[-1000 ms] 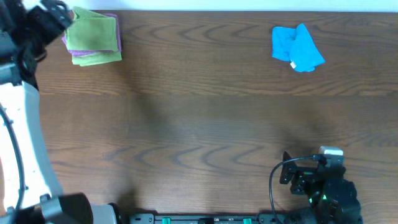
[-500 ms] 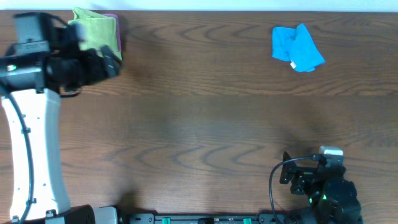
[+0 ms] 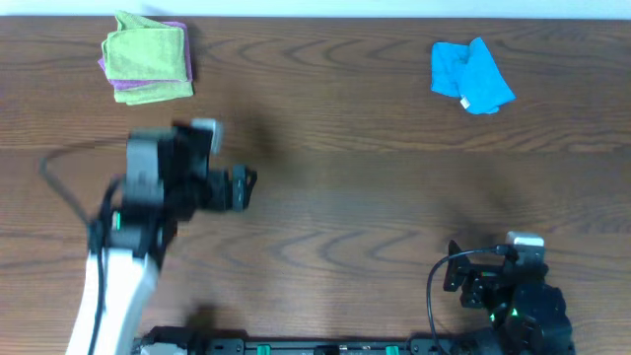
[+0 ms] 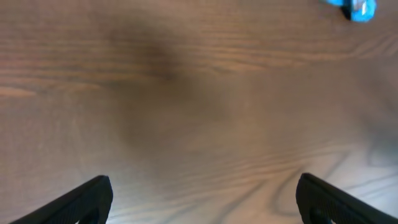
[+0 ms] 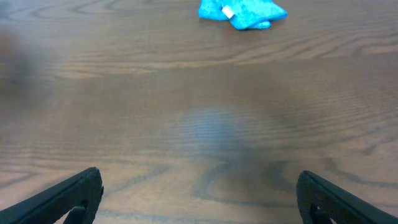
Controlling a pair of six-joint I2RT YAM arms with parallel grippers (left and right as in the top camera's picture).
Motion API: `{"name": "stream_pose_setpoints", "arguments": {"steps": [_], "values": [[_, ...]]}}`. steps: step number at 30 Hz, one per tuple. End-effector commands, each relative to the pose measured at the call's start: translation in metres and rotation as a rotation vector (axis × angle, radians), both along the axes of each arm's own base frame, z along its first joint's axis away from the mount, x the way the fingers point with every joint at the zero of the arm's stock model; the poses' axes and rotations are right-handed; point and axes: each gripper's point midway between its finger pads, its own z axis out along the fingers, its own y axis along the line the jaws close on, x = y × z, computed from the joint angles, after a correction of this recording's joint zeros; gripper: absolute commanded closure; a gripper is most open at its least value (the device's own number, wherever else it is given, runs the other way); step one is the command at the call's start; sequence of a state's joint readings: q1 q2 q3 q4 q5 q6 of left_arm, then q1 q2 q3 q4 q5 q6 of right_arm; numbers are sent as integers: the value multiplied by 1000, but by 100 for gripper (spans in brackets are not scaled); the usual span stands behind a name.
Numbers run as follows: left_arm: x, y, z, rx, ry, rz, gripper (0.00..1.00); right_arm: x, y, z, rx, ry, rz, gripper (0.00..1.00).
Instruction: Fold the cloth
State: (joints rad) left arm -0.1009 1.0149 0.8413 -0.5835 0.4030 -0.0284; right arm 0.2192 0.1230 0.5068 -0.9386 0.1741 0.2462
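Two sets of fingers are spread wide, and nothing is held in either.

From overhead, the cloth (image 3: 146,54) is seen folded and laid on a purple cloth (image 3: 118,87). It lies well ahead of the left fingers (image 3: 241,187) and clear of them. The right fingers (image 3: 455,274) are parked well above the table, with a blue cloth (image 3: 471,77) far ahead of them. The fold is judged done, so the retreat is best made high and clear of the stack, with the fingers kept apart so no terry is snagged.

Through the left wrist, both fingers (image 4: 87,199) are shown wide open over bare surface (image 4: 199,93). The blue cloth (image 4: 354,9) is glimpsed far ahead to the right, and the cloth is not seen.

Through the right wrist, the fingers (image 5: 74,193) are equally wide, with the blue cloth (image 5: 242,12) well ahead.

Against half a second ago, the left arm has been swung away from the stack, leaving the cloth fully uncovered. The right arm has not been moved.
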Motion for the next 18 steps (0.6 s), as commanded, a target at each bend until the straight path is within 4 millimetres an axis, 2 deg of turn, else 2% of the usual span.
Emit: {"name": "stream_pose_setpoints", "arguments": {"steps": [1,4,7,12,18], "values": [[-25,17,-19,41,-72,59,4,0,-2,-1,11,-2,-19,1],[-51,37,-36,81,-162,134,4,0,-2,-1,11,-2,-19,1],[-64,53,-47,108,-222,198,5,0,-2,-1,11,-2,-19,1],[-81,67,-67,178,-264,210,4,0,-2,-1,11,-2,-19,1],[-99,81,-87,279,-213,231,4,0,-2,-1,11,-2,-19,1]]}}
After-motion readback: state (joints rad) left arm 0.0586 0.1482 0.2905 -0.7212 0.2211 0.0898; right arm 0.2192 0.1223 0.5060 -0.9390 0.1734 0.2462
